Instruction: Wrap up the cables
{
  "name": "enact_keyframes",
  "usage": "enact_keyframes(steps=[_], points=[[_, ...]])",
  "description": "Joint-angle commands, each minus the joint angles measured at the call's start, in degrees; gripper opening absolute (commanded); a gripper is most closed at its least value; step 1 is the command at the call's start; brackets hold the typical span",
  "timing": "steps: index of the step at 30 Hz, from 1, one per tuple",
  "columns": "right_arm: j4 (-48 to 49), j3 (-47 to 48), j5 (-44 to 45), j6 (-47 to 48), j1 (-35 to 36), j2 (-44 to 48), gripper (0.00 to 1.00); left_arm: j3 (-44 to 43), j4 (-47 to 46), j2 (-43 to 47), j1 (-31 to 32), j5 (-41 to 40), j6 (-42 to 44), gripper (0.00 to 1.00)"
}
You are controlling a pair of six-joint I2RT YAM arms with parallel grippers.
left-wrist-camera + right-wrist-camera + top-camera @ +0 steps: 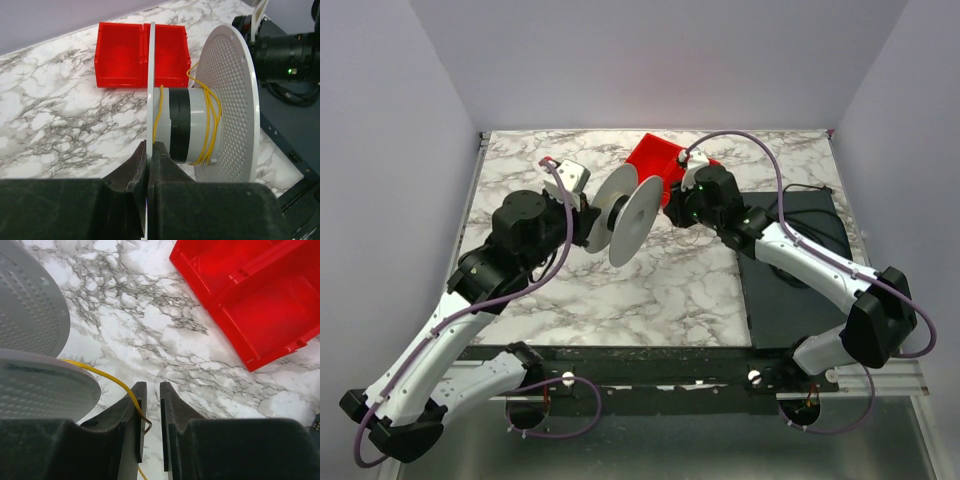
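A white spool [620, 210] with two perforated discs hangs over the marble table. My left gripper [148, 147] is shut on the thin edge of its nearer disc [150, 75]. Thin yellow cable [212, 125] runs in a few loose turns round the grey and black hub [192, 125]. From the spool [35, 315] one strand of the cable [95, 371] leads into my right gripper [150, 387]. Its jaws stand a narrow gap apart, and the strand lies bent against the inner face of the left finger [136, 405], not pinched. In the top view the right gripper [672, 203] sits just right of the spool.
A red two-compartment bin [655, 160] stands at the back of the table behind the spool, also the red bin [255, 295] ahead right of my right gripper. A black mat [790, 280] with a black cord [810, 188] covers the table's right side.
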State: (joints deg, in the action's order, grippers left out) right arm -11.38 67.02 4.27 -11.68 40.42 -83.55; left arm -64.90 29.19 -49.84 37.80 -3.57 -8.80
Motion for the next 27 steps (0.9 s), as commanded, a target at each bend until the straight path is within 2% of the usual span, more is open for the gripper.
enact_keyframes(steps=[1,8,17,27], points=[[7.8,-2.4,-9.1,-2.2,-0.7,0.3,0.25,-5.1,-2.6,0.2,-0.6,2.4,-4.5,0.0],[16.1,-5.2,-17.9,-6.2,-0.8,-2.6,0.25,-8.5,-2.6,-1.2,-0.8,0.6,-9.7,0.0],[26.5,-10.5,-25.1,-14.0,-0.7,-4.7,0.24,-11.3,-3.1,-3.4,-0.8,-8.4,-18.2,0.0],[29.9,-14.4,-23.6,-17.7,-0.5,-3.6,0.24,-14.4,-1.9,-7.2,-0.8,-17.9,-22.2,0.0]])
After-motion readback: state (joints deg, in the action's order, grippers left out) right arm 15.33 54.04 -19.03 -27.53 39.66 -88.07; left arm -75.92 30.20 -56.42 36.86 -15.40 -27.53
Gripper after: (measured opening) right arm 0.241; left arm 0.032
